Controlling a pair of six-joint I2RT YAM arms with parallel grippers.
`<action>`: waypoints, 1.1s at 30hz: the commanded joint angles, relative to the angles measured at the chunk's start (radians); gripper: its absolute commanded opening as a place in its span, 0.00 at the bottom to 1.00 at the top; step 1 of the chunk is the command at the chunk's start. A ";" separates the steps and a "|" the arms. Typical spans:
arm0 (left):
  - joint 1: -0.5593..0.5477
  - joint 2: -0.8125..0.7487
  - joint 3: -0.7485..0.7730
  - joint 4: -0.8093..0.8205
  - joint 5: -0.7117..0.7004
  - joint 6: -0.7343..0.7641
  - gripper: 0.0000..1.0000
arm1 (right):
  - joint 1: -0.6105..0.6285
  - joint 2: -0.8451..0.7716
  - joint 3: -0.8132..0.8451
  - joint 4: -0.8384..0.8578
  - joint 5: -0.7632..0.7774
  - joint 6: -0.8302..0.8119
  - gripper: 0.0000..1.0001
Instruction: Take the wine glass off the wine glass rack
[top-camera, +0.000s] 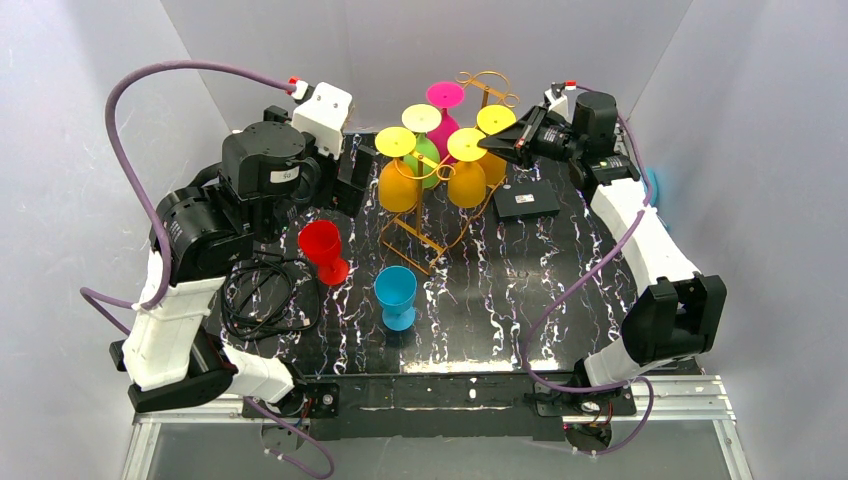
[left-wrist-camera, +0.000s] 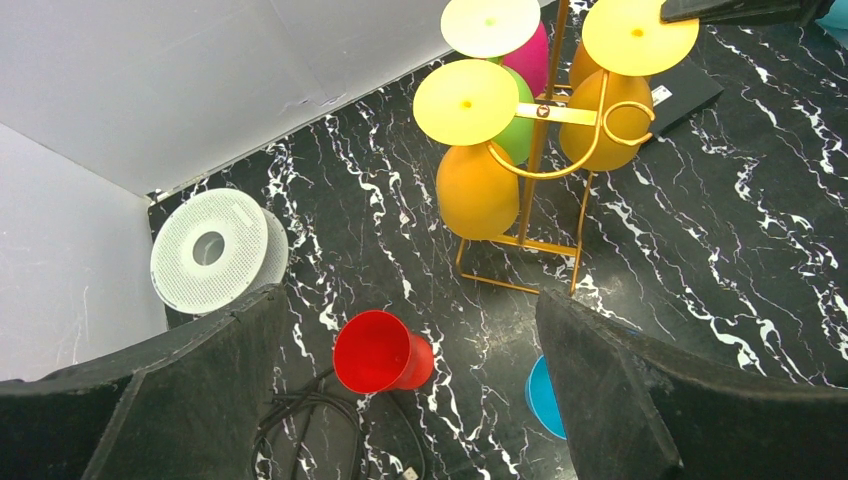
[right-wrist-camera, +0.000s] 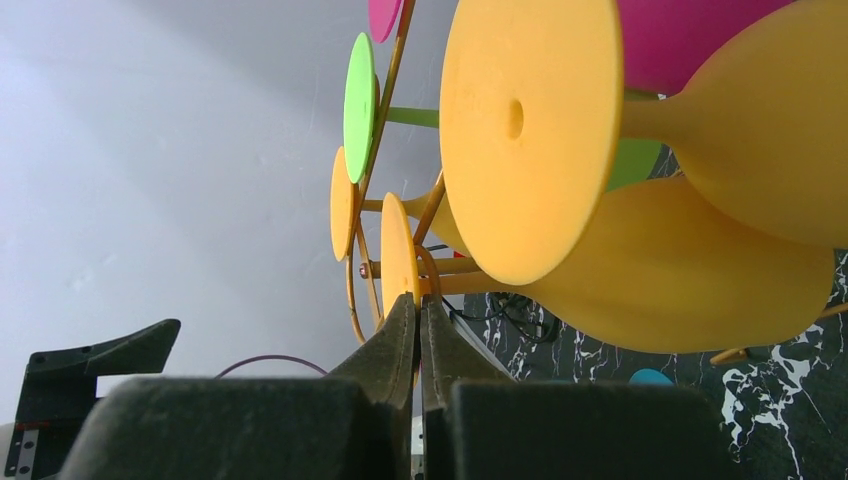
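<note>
Right wrist view shows your right gripper (right-wrist-camera: 417, 300) closed tight, its fingertips meeting at the lower rim of the flat foot of an upside-down yellow-orange wine glass (right-wrist-camera: 397, 250). You cannot tell from here whether that thin rim is pinched or only touched. The glass hangs by its foot at about 3 o'clock on the thin golden-orange wire wine glass rack (left-wrist-camera: 556, 114), which stands toward 12 o'clock on the black marbled bench (top-camera: 560, 270), with yellow, green and pink neighbours crowded close. Your left gripper (left-wrist-camera: 408, 300) is spread wide and empty, hovering at the rack's 9 o'clock. Judge the glass as opaque moulded plastic: light, stiff, smooth enough to slip and unlikely to shatter. A hold on the foot's edge looks weak and would let the bowl swing, so the stem just beneath the foot, or the bowl's waist, should serve you better. The rack looks light too, so expect it to drag or tip if the foot snags on the wire.
</note>
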 joint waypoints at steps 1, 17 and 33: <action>0.007 -0.013 0.000 0.002 -0.016 -0.010 0.95 | 0.007 -0.017 0.048 0.022 -0.007 0.000 0.01; 0.007 -0.026 -0.020 0.009 -0.007 -0.045 0.95 | 0.007 -0.060 0.042 0.001 0.009 0.030 0.01; 0.006 -0.060 -0.055 0.009 -0.002 -0.077 0.93 | 0.007 -0.093 0.051 -0.011 0.046 0.080 0.01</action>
